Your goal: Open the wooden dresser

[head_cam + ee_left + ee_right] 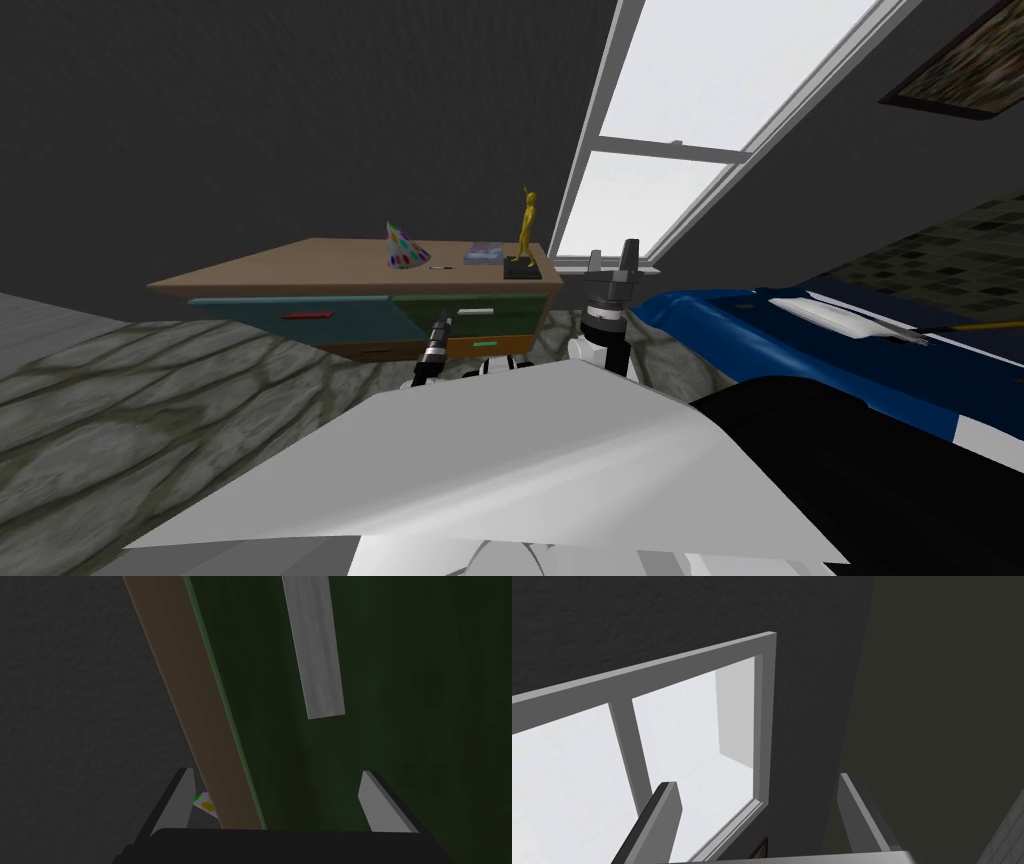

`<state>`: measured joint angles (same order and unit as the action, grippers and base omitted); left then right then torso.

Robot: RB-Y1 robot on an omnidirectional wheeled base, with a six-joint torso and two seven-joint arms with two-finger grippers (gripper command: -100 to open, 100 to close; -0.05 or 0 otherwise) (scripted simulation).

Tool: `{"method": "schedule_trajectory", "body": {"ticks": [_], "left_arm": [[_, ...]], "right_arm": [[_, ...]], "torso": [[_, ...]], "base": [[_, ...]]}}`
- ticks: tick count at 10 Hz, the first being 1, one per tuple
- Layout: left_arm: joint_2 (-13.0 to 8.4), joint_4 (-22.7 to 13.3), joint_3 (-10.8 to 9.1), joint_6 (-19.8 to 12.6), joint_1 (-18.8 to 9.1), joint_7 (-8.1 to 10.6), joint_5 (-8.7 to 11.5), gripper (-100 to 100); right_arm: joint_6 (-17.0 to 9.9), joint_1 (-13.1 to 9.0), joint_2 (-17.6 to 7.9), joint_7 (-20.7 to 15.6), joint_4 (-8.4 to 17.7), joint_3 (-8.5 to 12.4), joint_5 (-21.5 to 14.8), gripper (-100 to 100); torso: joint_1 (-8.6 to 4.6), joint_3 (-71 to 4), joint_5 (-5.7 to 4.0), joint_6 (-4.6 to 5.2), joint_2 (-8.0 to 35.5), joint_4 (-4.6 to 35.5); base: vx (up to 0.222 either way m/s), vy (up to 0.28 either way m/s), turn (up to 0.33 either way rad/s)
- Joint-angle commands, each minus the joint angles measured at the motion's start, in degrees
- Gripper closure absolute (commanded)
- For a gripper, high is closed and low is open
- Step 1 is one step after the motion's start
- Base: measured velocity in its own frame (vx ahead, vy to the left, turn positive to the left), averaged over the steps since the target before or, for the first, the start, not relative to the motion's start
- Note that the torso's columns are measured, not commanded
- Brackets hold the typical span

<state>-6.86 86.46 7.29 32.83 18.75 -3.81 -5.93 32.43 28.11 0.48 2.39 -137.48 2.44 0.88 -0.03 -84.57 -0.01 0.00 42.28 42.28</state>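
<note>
Filling the 3 o'clock side: a blue bed (760, 330) with a white pillow on it, just beside the dresser's end.
Dresser: a low wooden dresser (300, 265) (200, 726) stands at 12 o'clock from the robot, against the dark wall. It has a brown top and coloured drawer fronts, all of them flush.
Drawer fronts: a teal front (350, 318) with a red handle (308, 316) sits at 9 o'clock. A dark green front (520, 310) (425, 701) with a light grey handle (476, 312) (317, 651) sits at 3 o'clock. An orange front (515, 346) with a green handle (485, 344) lies below.
Left gripper: the left gripper (441, 325) (277, 772) points at the green front near the top edge. Its fingers are spread apart and hold nothing. The grey handle lies ahead of them, apart from both.
Right gripper: the right gripper (612, 255) (756, 780) is raised at 2 o'clock from the left one, its fingers parted and empty.
Statuette: a gold statuette (526, 228) stands upright on a black base at the 3 o'clock end of the surface.
Party hat: a spotted cone hat (403, 247) (206, 803) stands mid-surface.
Book: a flat book (485, 254) lies between hat and statuette.
</note>
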Motion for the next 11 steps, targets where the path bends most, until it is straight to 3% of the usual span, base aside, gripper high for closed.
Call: {"method": "schedule_trajectory", "body": {"ticks": [1,6,8,9,10,11], "left_arm": [[0.3,-3.4,0.09,0.6,-1.0,-0.08,0.0,-100],[3.4,-9.8,0.64,1.6,-2.3,-0.48,-0.3,-100],[2.7,-7.9,0.46,-0.2,-2.6,-0.16,-0.2,-100],[2.7,-8.3,0.54,0.6,-2.3,-0.25,-0.3,-100],[2.7,-8.2,0.54,0.3,-2.4,-0.24,-0.3,100],[2.5,-6.9,0.93,0.1,-1.5,-0.06,-0.4,100]], "right_arm": [[0.0,0.0,0.0,0.0,0.0,0.0,0.0,0],[0.0,0.0,0.0,0.0,0.0,0.0,0.0,0],[0.0,0.0,0.0,0.0,0.0,0.0,0.0,0],[0.0,0.0,0.0,0.0,0.0,0.0,0.0,0],[0.0,0.0,0.0,0.0,0.0,0.0,0.0,0],[0.0,0.0,0.0,0.0,0.0,0.0,0.0,0]], "torso": [[0.04,0.0,0.01,-0.01,0.0,0.0],[0.03,0.0,0.01,0.00,0.0,0.0],[0.07,0.0,0.01,-0.01,0.0,0.0],[0.04,-0.1,0.01,0.00,-0.1,0.0],[0.04,0.0,0.01,-0.01,0.0,0.0],[0.05,0.0,0.01,0.00,0.1,0.0]], "base": [[0.010,-0.010,-0.017],[0.011,-0.016,-0.027],[0.026,-0.008,-0.007],[0.031,-0.005,-0.004],[0.000,0.000,0.000],[-0.115,0.003,0.026]]}}
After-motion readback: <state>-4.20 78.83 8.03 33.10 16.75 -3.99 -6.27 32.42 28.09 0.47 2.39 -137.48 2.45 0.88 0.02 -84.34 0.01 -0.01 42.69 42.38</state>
